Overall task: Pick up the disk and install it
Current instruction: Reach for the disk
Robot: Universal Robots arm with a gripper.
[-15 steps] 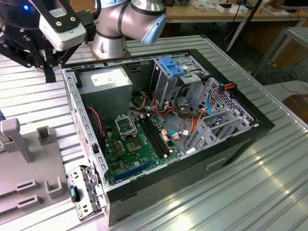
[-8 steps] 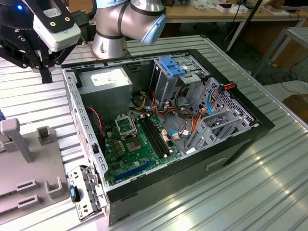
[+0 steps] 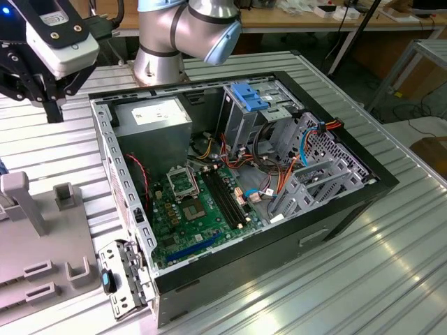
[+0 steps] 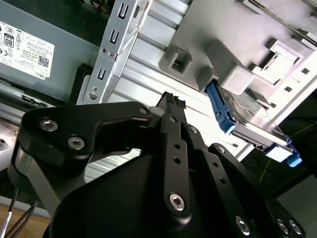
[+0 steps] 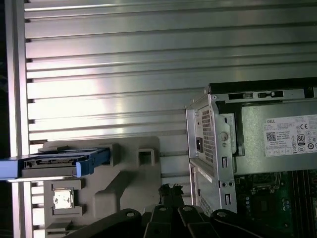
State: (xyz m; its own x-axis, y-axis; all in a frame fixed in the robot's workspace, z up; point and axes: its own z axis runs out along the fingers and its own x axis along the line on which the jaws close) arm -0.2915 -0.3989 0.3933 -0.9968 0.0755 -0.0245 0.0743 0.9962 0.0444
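The disk [image 4: 250,118] is a silver-grey drive with light-blue rails along its sides. It stands on edge in a grey holder block [image 4: 237,34], and in the first wrist view the disk [image 5: 52,164] shows edge-on at one end of that holder block [image 5: 129,171]. My gripper [image 4: 171,103] hangs above the ribbed table between the holder and the computer case, well apart from the disk. Its black fingertips [image 5: 168,189] rest together with nothing between them. In the exterior view the gripper [image 3: 52,112] hovers at the far left, above the table.
An open computer case [image 3: 363,181] lies on the ribbed metal table [image 3: 391,265], with a motherboard [image 3: 199,209], a grey power-supply box [image 3: 154,118] and a blue bracket [image 3: 250,96] on the drive cage. A grey fixture plate [image 3: 42,258] and a loose metal panel [image 3: 122,279] lie at the exterior view's left.
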